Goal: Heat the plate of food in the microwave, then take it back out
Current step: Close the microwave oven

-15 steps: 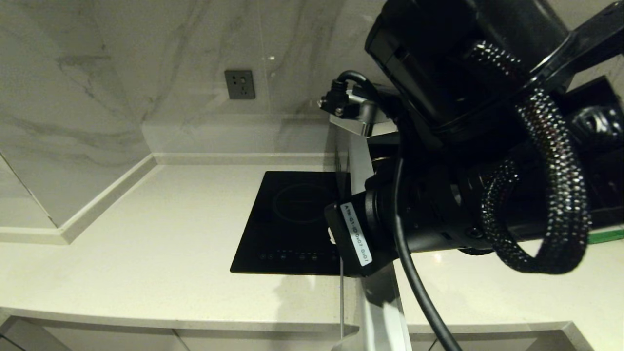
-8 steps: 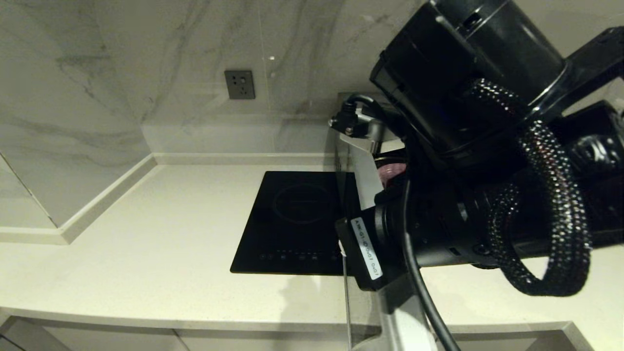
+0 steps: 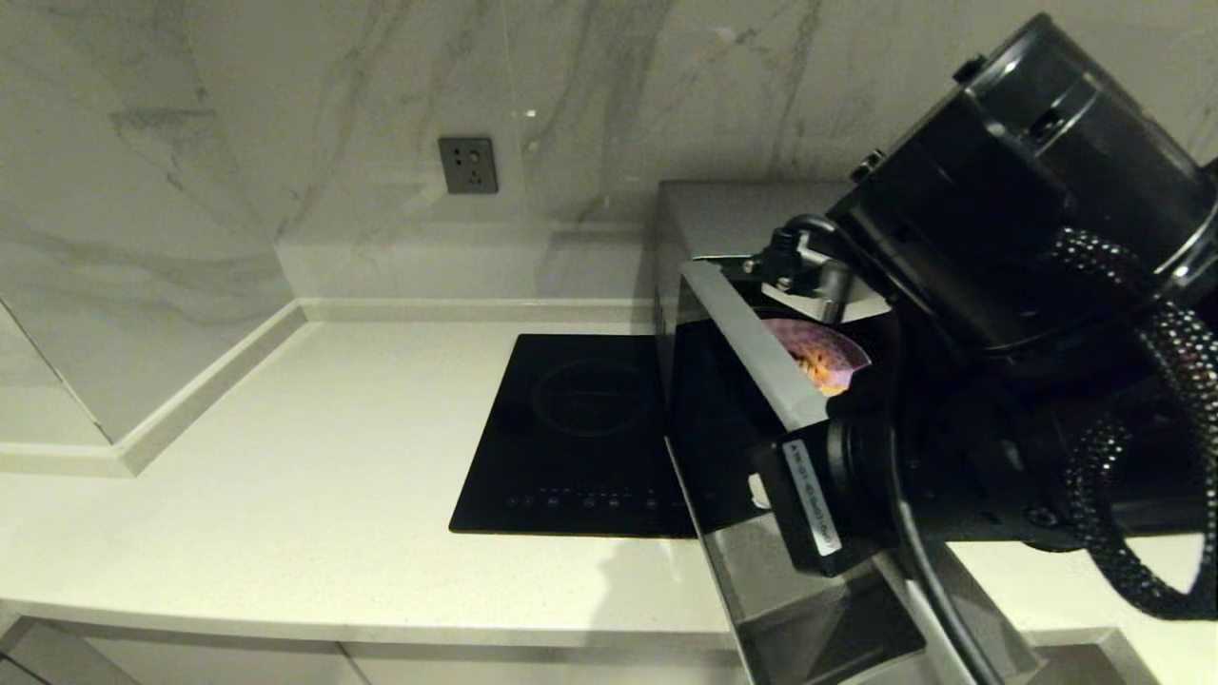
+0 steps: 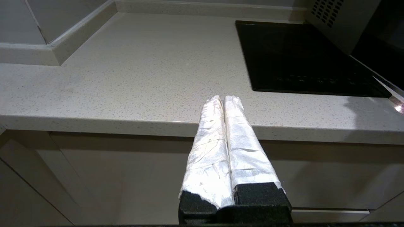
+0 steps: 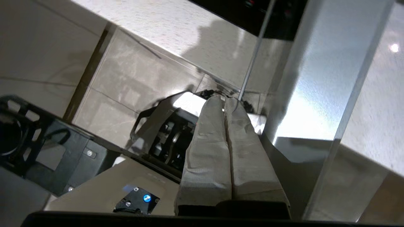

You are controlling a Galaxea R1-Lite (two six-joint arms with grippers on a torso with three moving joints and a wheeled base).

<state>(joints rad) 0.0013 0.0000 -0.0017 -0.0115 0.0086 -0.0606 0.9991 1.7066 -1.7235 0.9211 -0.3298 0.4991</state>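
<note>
The microwave (image 3: 742, 214) stands at the right of the counter with its door (image 3: 723, 428) swung out towards me. Inside it, the pale lilac plate of food (image 3: 820, 354) shows partly, with orange-yellow sticks on it. My right arm (image 3: 971, 285) fills the right of the head view and hides the rest of the oven. In the right wrist view my right gripper (image 5: 224, 99) is shut on nothing, close beside the door's silver edge (image 5: 315, 78). My left gripper (image 4: 224, 98) is shut and empty, parked low in front of the counter's edge.
A flat black cooktop (image 3: 571, 428) lies in the counter left of the microwave. The pale counter (image 3: 314, 457) runs to a marble wall with a socket (image 3: 467, 165). Under the right gripper, my own base (image 5: 104, 176) and the floor show.
My right arm has moved to the right. The door's free end has swung to the right with it, and the plate has come into sight inside the oven.
</note>
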